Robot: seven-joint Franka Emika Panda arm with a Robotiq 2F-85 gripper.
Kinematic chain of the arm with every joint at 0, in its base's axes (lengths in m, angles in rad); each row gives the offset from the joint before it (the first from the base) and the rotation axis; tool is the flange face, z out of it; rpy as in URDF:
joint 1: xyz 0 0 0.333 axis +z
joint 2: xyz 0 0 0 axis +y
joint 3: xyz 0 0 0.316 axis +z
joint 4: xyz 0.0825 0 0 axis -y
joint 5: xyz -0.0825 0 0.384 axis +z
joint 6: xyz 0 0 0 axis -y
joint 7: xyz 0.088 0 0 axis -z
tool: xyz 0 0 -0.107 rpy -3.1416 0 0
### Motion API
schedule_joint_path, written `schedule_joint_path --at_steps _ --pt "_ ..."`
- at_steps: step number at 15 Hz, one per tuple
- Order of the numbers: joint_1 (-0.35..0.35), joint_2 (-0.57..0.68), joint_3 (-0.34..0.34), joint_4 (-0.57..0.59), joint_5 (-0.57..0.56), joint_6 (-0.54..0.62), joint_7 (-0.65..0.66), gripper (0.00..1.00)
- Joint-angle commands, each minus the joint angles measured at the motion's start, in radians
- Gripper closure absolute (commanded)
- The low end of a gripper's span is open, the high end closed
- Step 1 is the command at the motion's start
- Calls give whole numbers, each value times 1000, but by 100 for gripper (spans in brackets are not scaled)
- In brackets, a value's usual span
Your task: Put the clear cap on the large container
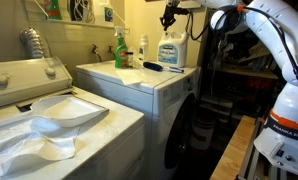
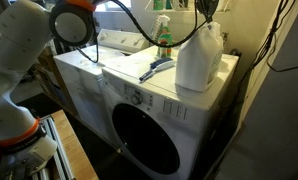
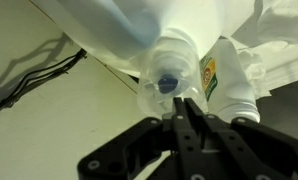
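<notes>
- The surface is the flat top of a white front-loading machine (image 2: pixel 124 71). Its round dark door (image 2: pixel 144 140) faces into a narrow laundry room.
- A second white machine (image 1: pixel 19 78) stands just beside it, with pale crumpled sheeting (image 1: pixel 51 122) over its near end.
- The large container (image 2: pixel 199 60) stands upright near the right-hand corner of the front-loader's top, as that exterior view has it, close to the wall behind.
- The gripper (image 1: pixel 170 20) hangs directly above the container's neck in both exterior views.
- In the wrist view the clear cap (image 3: pixel 167 70) sits at the neck, with a blue spout showing through it, just past the fingertips.
- The fingers are drawn together into one dark wedge. I cannot tell whether they pinch the cap's rim.
- A green spray bottle (image 1: pixel 120 50) and a small slim white bottle (image 1: pixel 143 50) stand along the back edge, apart from the container.
- A dark, long-handled object (image 2: pixel 157 68) lies flat on the top, near the container's base; its kind is unclear.
- The robot arm (image 2: pixel 24 55) curves in from the front side, with its cables (image 2: pixel 139 20) looping above the bottles.
- A white paper sheet lies on the front half of the top, by its edge. The wall lies close on the container's far side.
</notes>
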Motion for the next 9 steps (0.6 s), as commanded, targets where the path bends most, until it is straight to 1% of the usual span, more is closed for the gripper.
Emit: schedule_joint_path --at_steps 1,4,6,9 --pt "-11 2 37 -43 46 -87 -51 91" --pt "-9 -4 31 -46 34 -105 -65 91" --pt "6 -16 4 -47 6 -131 -20 90" --pt "14 -56 7 -50 15 -210 15 90"
